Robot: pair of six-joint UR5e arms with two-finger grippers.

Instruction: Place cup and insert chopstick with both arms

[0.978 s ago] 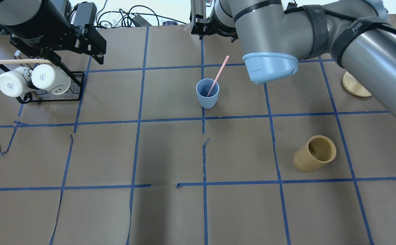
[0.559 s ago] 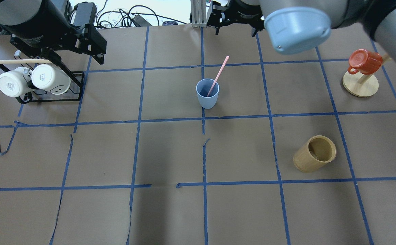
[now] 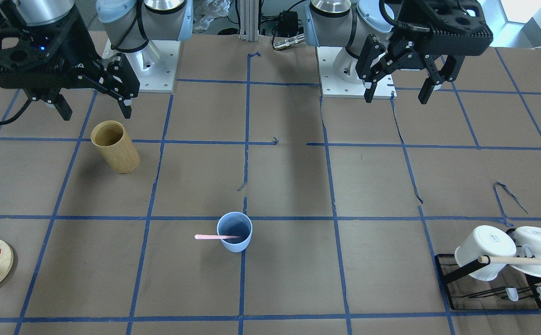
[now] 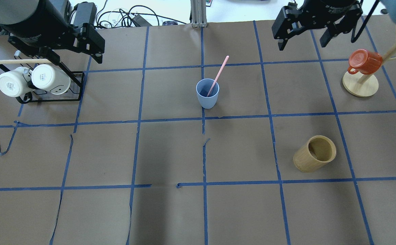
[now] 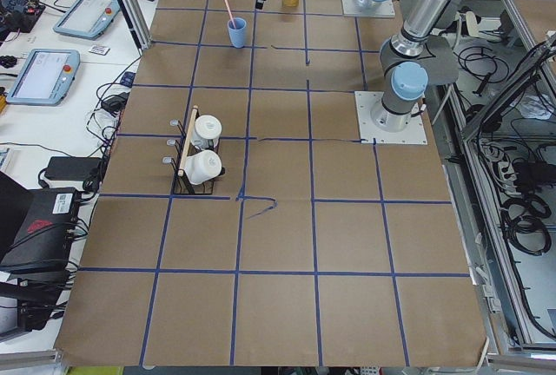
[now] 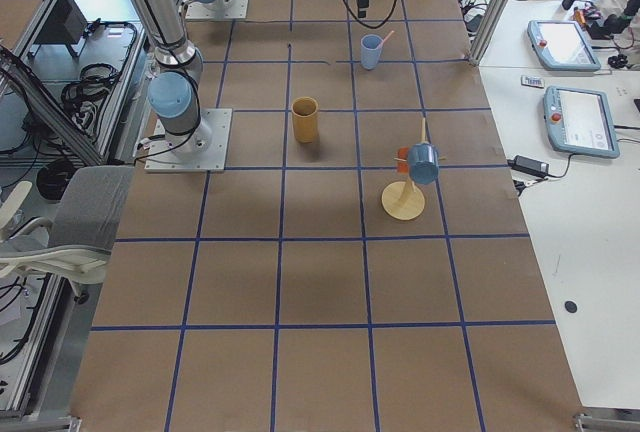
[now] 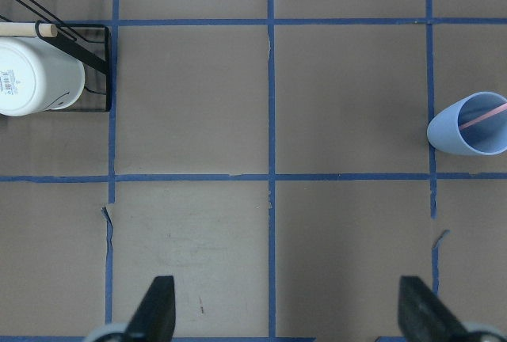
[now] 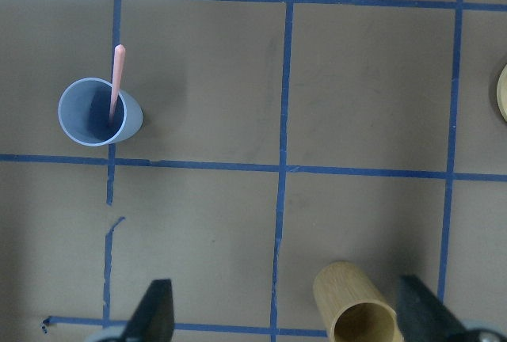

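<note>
– Both grippers: how do they sit?
– Spread wide and empty. The left gripper hangs high over the counter, fingers pointing down, well out from its arm's base. The right gripper hangs the same way, raised, just on the far side of the bamboo cup from the robot, which stands upright.
– And the cup?
– The cup stands upright near the middle of the counter, on a blue tape line, well apart from both grippers. The chopstick is in it, its lower end inside. It leans on the rim with its upper end tilted toward the robot's right.
– Do the views differ?
– The right wrist view looks straight down on the cup and chopstick, with the bamboo cup's mouth at its lower edge. The left wrist view has the cup at its right edge and only one of the two white mugs on the rack. The overhead shows a red mug on the stand. Only the right side view shows a blue mug hanging there too.
</note>
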